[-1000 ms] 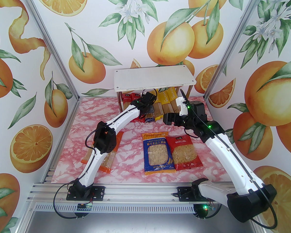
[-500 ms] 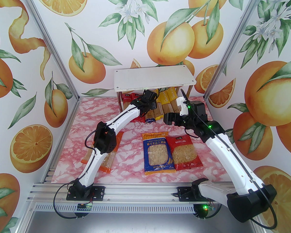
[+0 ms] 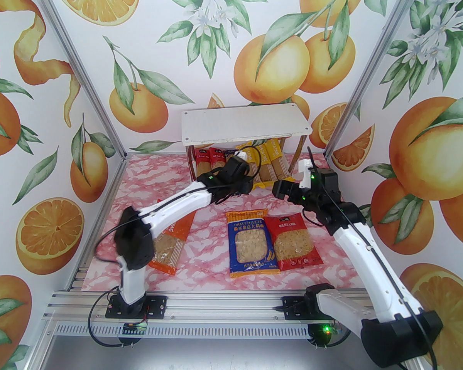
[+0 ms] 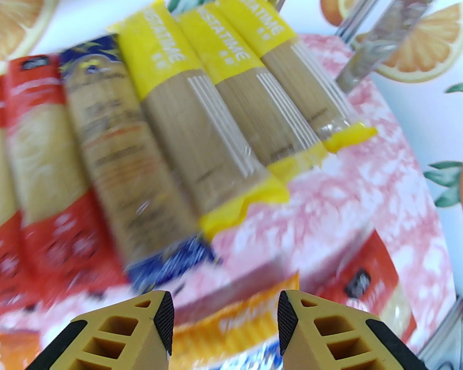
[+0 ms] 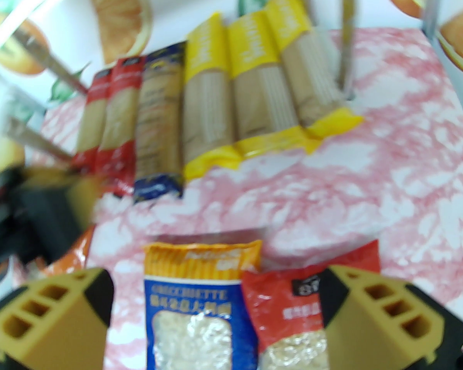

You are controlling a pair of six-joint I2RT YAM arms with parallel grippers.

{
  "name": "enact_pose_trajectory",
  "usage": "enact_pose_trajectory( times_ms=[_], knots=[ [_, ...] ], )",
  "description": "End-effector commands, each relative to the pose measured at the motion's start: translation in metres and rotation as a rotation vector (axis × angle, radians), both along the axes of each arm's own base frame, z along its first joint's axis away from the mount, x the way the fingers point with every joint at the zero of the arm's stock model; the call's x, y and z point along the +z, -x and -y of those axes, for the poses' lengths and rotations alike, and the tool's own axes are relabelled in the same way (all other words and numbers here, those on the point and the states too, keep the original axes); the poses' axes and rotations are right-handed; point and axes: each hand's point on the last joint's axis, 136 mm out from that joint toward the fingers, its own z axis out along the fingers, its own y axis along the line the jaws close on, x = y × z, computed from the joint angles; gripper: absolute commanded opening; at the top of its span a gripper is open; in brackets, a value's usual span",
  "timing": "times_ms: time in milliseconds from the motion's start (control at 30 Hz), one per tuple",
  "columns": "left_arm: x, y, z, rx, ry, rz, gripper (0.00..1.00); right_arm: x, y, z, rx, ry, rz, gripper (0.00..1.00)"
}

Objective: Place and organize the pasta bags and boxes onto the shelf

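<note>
The six long spaghetti packs lie side by side under the top board of the shelf (image 3: 243, 123), which stands at 12 o'clock on the table (image 3: 204, 254). From 9 to 3 o'clock I read two red packs (image 5: 117, 118), one dark blue pack (image 5: 158, 129) and three yellow packs (image 5: 250, 91). Each touches its neighbour, and their near ends poke out past the board toward 6 o'clock. I cannot tell whether a lower board lies beneath them. A chrome leg (image 5: 345, 41) stands just beside the yellow pack nearest 3 o'clock.

The three wide bags lie flat on the table, off the shelf. The blue bag (image 3: 250, 243) and the red bag (image 3: 293, 241) sit edge to edge near the middle, the red one at the blue one's 3 o'clock. The orange bag (image 3: 169, 247) lies at 8 o'clock, partly under my left arm (image 3: 169, 210).

My left tool (image 4: 225, 316) hangs above the table at 6 o'clock of the dark blue pack's near end. Its jaws are about halfway apart with nothing between them. My right tool (image 5: 216, 295) hangs at the left one's 3 o'clock, between the yellow packs and the red bag, with its jaws spread wide and empty. Walls printed with oranges (image 3: 81, 91) close the table in at 9, 12 and 3 o'clock.
</note>
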Motion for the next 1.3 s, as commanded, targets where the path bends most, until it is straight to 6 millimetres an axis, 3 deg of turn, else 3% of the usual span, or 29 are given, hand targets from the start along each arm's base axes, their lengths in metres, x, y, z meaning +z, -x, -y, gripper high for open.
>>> enact_pose_trajectory(
  times_ms=[0,233,333,433,633,833,1067,1267],
  knots=[
    [0.016,0.014,-0.048,0.076,0.023,0.050,0.52,0.009,-0.014,0.030,-0.150,-0.055,0.084,0.92],
    [0.018,0.040,-0.154,0.249,0.076,0.052,0.59,0.001,-0.041,0.071,-0.334,-0.049,0.163,0.93],
    [0.022,0.040,-0.184,0.297,0.110,0.077,0.67,0.000,-0.054,0.082,-0.384,-0.071,0.210,0.93],
    [0.022,0.030,-0.200,0.297,0.143,0.084,0.73,0.001,-0.070,0.088,-0.402,-0.063,0.251,0.94],
    [0.018,-0.003,-0.199,0.236,0.190,0.108,0.77,-0.014,-0.099,0.098,-0.428,-0.016,0.263,0.96],
    [0.015,-0.032,-0.187,0.147,0.132,0.214,0.76,-0.014,-0.117,0.101,-0.422,0.003,0.370,0.96],
    [-0.004,-0.050,-0.210,0.202,0.048,0.280,0.75,-0.017,-0.136,0.102,-0.411,-0.005,0.414,0.94],
    [-0.011,-0.065,-0.210,0.185,0.019,0.312,0.71,-0.020,-0.152,0.104,-0.398,0.003,0.422,0.94]
  ],
)
